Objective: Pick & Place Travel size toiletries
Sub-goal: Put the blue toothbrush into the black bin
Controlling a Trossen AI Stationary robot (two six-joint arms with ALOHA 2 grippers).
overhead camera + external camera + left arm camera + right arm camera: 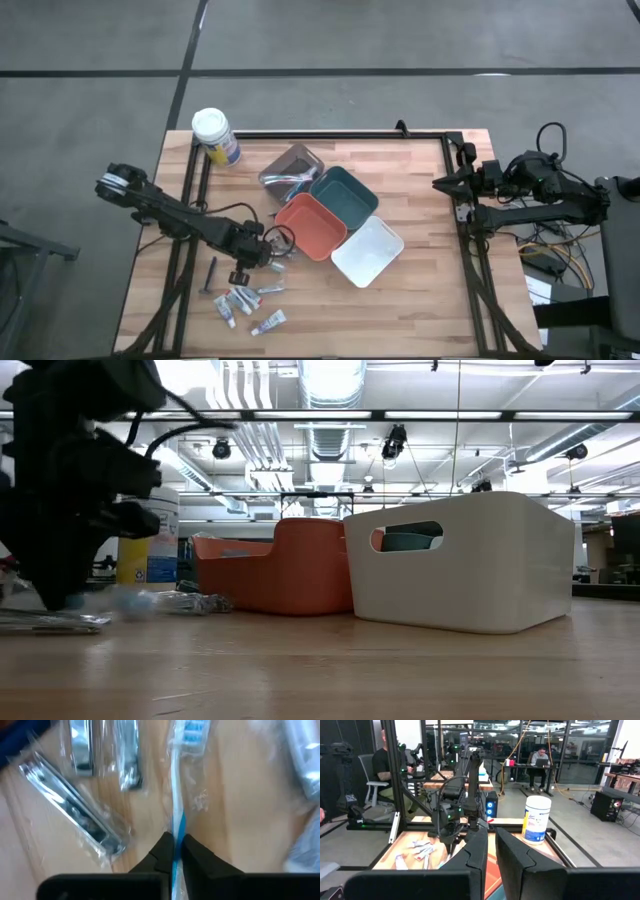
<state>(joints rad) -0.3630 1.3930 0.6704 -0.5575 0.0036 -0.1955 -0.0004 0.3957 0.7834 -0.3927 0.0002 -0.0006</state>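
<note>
My left gripper [175, 847] points steeply down at the table's near left and is shut on a blue-and-white toothbrush [176, 795] in a clear wrapper. Its place in the high view [270, 255] is just left of the orange tray [310, 225]. Wrapped nail clippers [75, 812] lie on the wood beside the brush. Several small tubes and sticks [245, 300] lie nearer the front edge. My right gripper [492, 845] is raised at the table's right side [445, 183], level, its fingers close together with nothing between them. My left gripper pinches the toothbrush's thin handle [176, 827] between its two fingertips, through the clear wrapper. The fingers come from above, pointing steeply down, one on each side of the handle. The brush lies flat on the wood, its bristle end [192, 732] away from the fingers.
A teal tray [343, 195], the orange tray and a white tray [367, 250] stand in a cluster at the table's middle. A clear grey tray of items [290, 170] stands behind them. A white-lidded canister [215, 135] stands at the far left corner.
</note>
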